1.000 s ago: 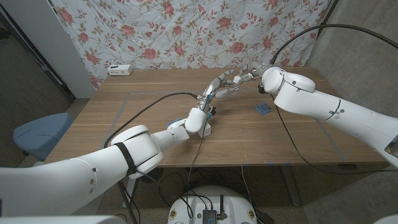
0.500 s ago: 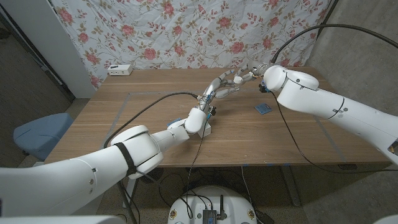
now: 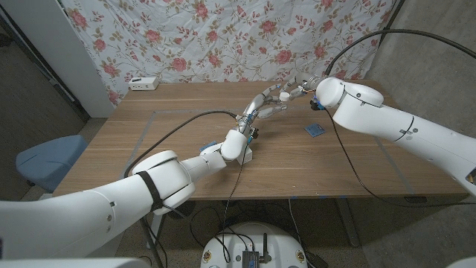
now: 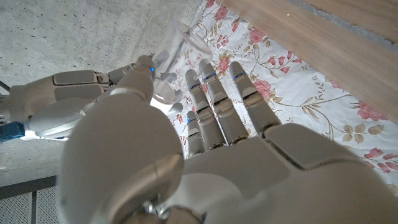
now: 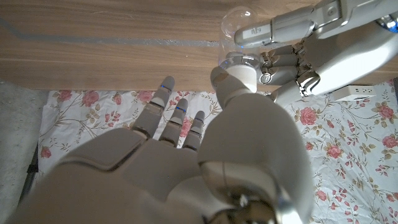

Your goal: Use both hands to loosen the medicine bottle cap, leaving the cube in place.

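The clear medicine bottle (image 5: 239, 25) with its white cap (image 5: 241, 64) hangs in the air over the back middle of the table, between my two hands. My left hand (image 3: 260, 108) grips the bottle body, one finger across it and the others curled in. My right hand (image 3: 301, 91) meets it from the right: its thumb presses on the cap and the fingers that show are spread; whether a finger backs the thumb is hidden. In the left wrist view the bottle (image 4: 183, 40) stands beyond my left fingers, with the right hand (image 4: 56, 106) beside it. The blue cube (image 3: 314, 130) lies on the table under my right forearm.
A white box (image 3: 143, 83) sits at the table's (image 3: 149, 141) back left edge. A floral cloth (image 3: 223, 37) hangs behind the table. A blue chair (image 3: 44, 160) stands off its left side. Tape lines mark the wood.
My right forearm has shifted slightly to the right. Both hands stay at the bottle, and the cube has not moved.
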`<control>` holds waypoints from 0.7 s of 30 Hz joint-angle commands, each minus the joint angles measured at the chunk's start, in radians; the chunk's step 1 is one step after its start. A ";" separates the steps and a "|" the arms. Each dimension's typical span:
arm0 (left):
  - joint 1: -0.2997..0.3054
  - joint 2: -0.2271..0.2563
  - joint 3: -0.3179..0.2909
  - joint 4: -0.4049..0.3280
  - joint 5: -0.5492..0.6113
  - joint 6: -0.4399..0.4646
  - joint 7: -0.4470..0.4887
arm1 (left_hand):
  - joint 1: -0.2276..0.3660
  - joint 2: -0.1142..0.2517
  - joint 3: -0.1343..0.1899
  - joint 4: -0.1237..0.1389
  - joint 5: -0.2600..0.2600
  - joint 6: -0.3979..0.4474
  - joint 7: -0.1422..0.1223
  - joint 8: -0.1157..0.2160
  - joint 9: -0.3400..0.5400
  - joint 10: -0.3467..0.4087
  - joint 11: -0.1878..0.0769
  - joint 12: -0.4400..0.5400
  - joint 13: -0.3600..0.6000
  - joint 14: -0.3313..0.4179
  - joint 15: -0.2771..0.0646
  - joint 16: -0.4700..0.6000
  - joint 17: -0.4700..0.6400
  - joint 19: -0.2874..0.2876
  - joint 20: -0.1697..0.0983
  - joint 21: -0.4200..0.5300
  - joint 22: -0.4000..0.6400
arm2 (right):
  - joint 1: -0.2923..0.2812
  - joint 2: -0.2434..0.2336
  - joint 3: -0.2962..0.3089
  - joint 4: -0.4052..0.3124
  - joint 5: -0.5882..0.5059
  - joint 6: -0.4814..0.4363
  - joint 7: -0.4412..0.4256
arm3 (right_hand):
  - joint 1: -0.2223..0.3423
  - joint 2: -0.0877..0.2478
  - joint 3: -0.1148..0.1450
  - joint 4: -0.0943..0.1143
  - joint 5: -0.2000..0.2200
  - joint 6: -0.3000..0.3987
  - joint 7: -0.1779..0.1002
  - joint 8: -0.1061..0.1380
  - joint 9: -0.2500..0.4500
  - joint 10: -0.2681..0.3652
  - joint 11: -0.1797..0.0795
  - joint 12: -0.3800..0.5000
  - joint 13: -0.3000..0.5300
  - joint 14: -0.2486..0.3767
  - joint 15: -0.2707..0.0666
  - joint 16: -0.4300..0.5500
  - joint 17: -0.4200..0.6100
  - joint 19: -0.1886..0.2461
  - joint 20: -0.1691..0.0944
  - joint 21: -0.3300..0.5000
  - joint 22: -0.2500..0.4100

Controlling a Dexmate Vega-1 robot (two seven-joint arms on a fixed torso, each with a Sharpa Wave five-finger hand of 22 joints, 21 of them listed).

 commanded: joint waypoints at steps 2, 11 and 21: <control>0.002 0.002 -0.002 -0.001 0.003 -0.003 0.001 | 0.006 0.008 0.010 -0.001 0.004 0.002 -0.009 -0.003 0.002 0.041 -0.041 0.006 0.003 0.006 -0.086 -0.001 0.003 -0.002 -0.001 -0.003 0.005 | -0.007 -0.002 0.007 -0.013 -0.002 -0.018 -0.002 | 0.019 -0.007 0.002 0.009 0.001 -0.056 0.001 -0.035 -0.007 -0.013 0.005 0.000 0.003 -0.008 0.004 0.005 0.007 -0.006 -0.003 0.007 0.004; 0.003 0.002 -0.003 -0.002 0.003 -0.002 0.001 | 0.005 0.009 0.012 -0.001 0.004 0.001 -0.008 -0.003 0.002 0.040 -0.046 0.006 0.003 0.006 -0.085 -0.001 0.002 -0.004 -0.001 -0.003 0.005 | -0.004 -0.008 0.007 -0.024 0.002 -0.036 -0.003 | 0.027 -0.020 -0.009 0.011 -0.005 -0.126 0.001 -0.075 -0.015 -0.027 0.016 -0.001 0.003 -0.013 0.011 0.007 0.009 -0.008 0.000 0.009 0.004; 0.004 0.001 -0.004 -0.002 0.005 -0.002 0.002 | 0.006 0.008 0.013 -0.002 0.003 0.002 -0.009 -0.003 0.002 0.039 -0.048 0.006 0.003 0.006 -0.085 -0.001 0.003 -0.004 -0.001 -0.003 0.005 | 0.015 -0.017 -0.001 -0.033 0.011 -0.051 0.015 | 0.025 -0.041 -0.030 0.015 -0.011 -0.200 0.000 -0.109 -0.021 -0.049 0.031 -0.003 0.003 -0.026 0.029 0.004 0.007 -0.016 0.008 0.008 0.004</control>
